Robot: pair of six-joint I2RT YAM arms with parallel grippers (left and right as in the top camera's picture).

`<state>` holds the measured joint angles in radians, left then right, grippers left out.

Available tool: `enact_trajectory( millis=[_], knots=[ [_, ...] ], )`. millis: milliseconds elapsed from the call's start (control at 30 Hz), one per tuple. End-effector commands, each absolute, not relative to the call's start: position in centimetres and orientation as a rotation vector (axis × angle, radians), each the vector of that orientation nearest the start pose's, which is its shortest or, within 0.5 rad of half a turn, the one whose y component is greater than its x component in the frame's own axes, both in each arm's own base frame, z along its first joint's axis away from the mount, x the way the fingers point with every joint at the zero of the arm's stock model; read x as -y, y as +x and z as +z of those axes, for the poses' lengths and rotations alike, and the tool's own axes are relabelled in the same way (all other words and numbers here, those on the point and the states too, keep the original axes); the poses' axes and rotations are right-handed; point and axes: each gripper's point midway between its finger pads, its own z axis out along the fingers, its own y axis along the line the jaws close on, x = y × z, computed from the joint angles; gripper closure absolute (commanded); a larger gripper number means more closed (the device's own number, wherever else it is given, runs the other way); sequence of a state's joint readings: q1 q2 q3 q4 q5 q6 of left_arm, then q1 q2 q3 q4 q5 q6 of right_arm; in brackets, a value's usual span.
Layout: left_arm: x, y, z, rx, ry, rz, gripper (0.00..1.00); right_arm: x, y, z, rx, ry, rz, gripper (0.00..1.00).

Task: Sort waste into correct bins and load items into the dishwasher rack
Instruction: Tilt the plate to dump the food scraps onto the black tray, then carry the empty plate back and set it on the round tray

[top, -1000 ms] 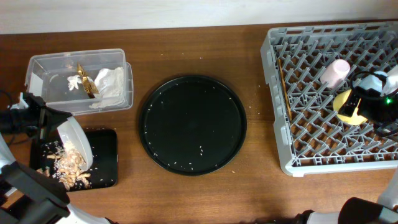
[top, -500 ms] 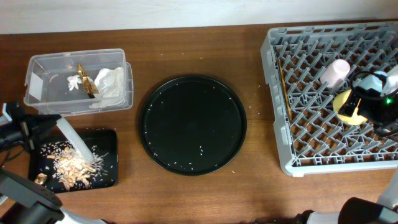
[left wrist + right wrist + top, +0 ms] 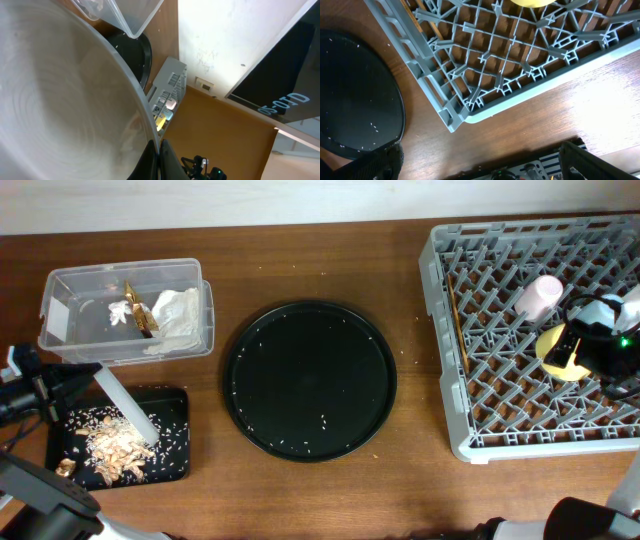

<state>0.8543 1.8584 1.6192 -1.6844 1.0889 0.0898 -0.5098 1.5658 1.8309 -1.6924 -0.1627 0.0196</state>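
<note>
Even soft light, mild glare, close-up blur

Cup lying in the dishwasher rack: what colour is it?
The cup is pale pink, best seen in the overhead view.

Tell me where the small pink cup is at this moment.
In the overhead view, on the right side, the small pink cup lies inside the large square grey plastic dishwasher rack, close beside the yellow bowl.
</note>
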Motion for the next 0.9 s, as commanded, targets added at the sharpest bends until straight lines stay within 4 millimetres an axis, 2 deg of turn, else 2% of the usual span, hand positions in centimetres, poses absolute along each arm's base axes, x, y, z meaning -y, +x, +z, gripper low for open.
enact_trajectory(
  millis=[0,100,167,200,267,300,333,400,433,467,533,633,700,733,867],
  knots=[
    [-11.6,30.2,23.5,-2.24,-1.1,-1.479,0.99,10.7,25.1,26.1,-2.849,0.756,0.192,0.02],
    [-8.9,29.3,25.5,-2.328,-0.978,-1.371,0.99,10.7,25.1,26.1,-2.85,0.756,0.192,0.02],
    [-4.7,29.0,27.5,-2.421,-0.794,-1.281,0.99,10.7,25.1,26.1,-2.849,0.756,0.192,0.02],
    [-3.7,29.1,27.5,-2.468,-0.788,-1.225,0.99,10.7,25.1,26.1,-2.849,0.756,0.192,0.02],
    [-0.4,29.8,26.5,-2.626,-0.728,-1.019,0.99,10.7,25.1,26.1,-2.849,0.756,0.192,0.02],
    [2.2,29.9,26.1,-2.694,-0.646,-0.971,0.99,10.7,25.1,26.1,-2.85,0.756,0.192,0.02],
    [5.6,30.2,25.9,-2.753,-0.518,-0.947,0.99,10.7,25.1,26.1,-2.849,0.756,0.192,0.02],
    [13.8,30.4,25.4,-2.803,-0.169,-0.839,0.99,10.7,25.1,26.1,-2.849,0.756,0.192,0.02],
    [15.9,30.6,25.0,-2.793,-0.085,-0.723,0.99,10.7,25.1,26.1,-2.85,0.756,0.192,0.02],
    [17.4,31.0,24.2,-2.765,-0.074,-0.513,0.99,10.7,25.1,26.1,-2.85,0.756,0.192,0.02],
    [20.1,31.8,23.6,-2.668,0.002,-0.286,0.99,10.7,25.1,26.1,-2.849,0.756,0.192,0.01],
    [25.8,32.9,21.8,-2.561,0.152,-0.191,0.99,10.7,25.1,26.1,-2.85,0.756,0.192,0.02],
    [27.5,33.7,19.9,-2.547,0.178,-0.144,0.99,10.7,25.1,26.1,-2.849,0.756,0.192,0.02],
    [28.3,34.3,18.0,-2.566,0.189,-0.123,0.99,10.7,25.1,26.1,-2.849,0.756,0.192,0.02],
    [29.2,35.2,13.4,-2.627,0.21,-0.053,0.99,10.7,25.1,26.1,-2.85,0.756,0.193,0.02]
  ],
)
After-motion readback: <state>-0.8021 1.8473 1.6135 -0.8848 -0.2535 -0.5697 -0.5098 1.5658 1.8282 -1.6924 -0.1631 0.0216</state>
